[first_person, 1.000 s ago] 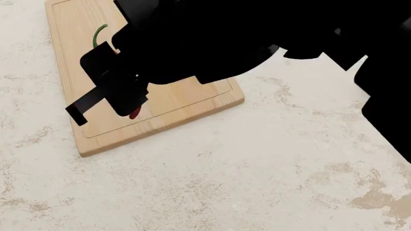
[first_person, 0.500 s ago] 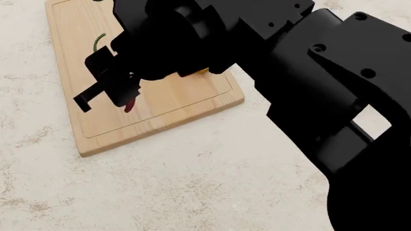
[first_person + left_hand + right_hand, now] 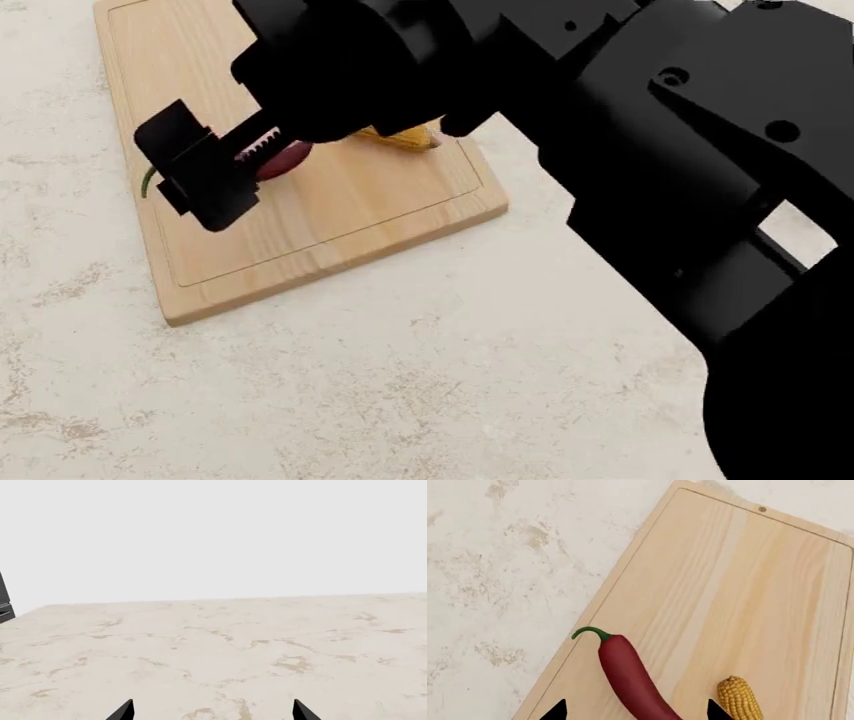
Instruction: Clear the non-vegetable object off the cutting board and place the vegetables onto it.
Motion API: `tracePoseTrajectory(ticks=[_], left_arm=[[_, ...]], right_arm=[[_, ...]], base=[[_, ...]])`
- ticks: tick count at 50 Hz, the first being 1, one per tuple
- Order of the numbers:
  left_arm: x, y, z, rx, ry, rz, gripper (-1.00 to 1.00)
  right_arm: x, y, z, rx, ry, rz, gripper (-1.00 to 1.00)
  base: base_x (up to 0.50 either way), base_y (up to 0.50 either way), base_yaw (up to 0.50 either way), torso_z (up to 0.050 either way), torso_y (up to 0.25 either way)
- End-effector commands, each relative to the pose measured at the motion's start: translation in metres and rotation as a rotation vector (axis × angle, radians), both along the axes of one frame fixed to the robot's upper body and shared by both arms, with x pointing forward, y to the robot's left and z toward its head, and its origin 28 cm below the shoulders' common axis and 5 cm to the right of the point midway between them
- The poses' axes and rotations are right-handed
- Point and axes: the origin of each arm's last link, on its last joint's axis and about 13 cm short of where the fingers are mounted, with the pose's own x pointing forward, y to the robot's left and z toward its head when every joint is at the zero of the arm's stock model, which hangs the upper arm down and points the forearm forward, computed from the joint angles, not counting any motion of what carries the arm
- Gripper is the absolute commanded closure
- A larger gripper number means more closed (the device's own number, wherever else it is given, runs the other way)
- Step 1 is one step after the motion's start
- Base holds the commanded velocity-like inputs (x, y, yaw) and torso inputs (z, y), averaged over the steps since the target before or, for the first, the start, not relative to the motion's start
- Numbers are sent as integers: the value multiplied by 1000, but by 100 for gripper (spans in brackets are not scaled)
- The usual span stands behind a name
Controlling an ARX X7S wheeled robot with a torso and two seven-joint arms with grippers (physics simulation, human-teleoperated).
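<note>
The light-wood cutting board [image 3: 347, 215] lies at the upper left of the counter. My right gripper [image 3: 180, 168] hovers low over it, open, its fingertips wide apart. The dark-red chilli [image 3: 627, 675] lies between them without touching either, and its green stem [image 3: 590, 631] points past the tips toward the board's edge. The head view shows only part of the chilli [image 3: 276, 158] under the arm. The corn cob [image 3: 739, 697] rests on the cutting board [image 3: 747, 580] beside the chilli. My left gripper [image 3: 211, 712] is open over bare counter. The non-vegetable object is out of view.
Beige marbled counter [image 3: 441, 380] surrounds the board. My right arm [image 3: 641, 150] hides the board's far end and the upper right of the head view. In the left wrist view a dark object [image 3: 3, 597] stands at the counter's far edge.
My right gripper has swung toward the board's left edge. The chilli turned from lengthwise to crosswise, its stem now near that edge. The corn has come into view.
</note>
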Motion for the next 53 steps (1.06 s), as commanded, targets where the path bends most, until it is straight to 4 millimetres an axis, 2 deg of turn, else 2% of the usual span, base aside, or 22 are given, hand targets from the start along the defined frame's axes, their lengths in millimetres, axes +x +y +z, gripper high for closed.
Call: tracePoseTrajectory(ticks=[1,9,16,18,24,31,39,44,45,50,51,53], left_arm=[[-1,-5,7,-10,-18,-39,-100],[-4,-7,10,-8,-24,-45,-100],[-5,-7,9,-3,-26,-46,-100],[-6,-8,8,0,-24,-48,-100],[-8,-8,6,3,-20,-51,-100],[-12,-7,3,7,-17,-54,-100],[-46,-11,-3,18,-45,-114,-100],[-46,-11,-3,18,-45,-114,-100],[-64,-8,-11,13,-51,-133,-100],[-65,-8,-12,13,-51,-133,-100],[-73,-1,-16,12,-64,-113,-100],[-73,-1,-16,12,-64,-113,-100]], right_arm=[[-43,-6,46,12,-101,40,-100],[-75,-19,66,22,-170,18,-100],[-97,-34,75,45,-240,-29,-100],[-109,-39,78,51,-282,-41,-100],[-127,-47,71,-12,-368,-33,-100],[-163,-53,63,-42,-508,-72,-100],[-198,-61,51,45,-632,-90,-100],[-198,-61,51,45,-632,-90,-100],[-213,-70,44,80,-678,-153,-100],[-214,-70,44,80,-678,-153,-100],[-243,-77,44,80,-742,-190,-100],[-244,-76,44,80,-748,-203,-100]], base=[[0,0,0,0,0],[0,0,0,0,0],[0,0,0,0,0],[0,0,0,0,0],[0,0,0,0,0],[0,0,0,0,0],[0,0,0,0,0],[0,0,1,0,-2],[0,0,0,0,0],[0,0,0,0,0],[0,0,0,0,0],[0,0,0,0,0]])
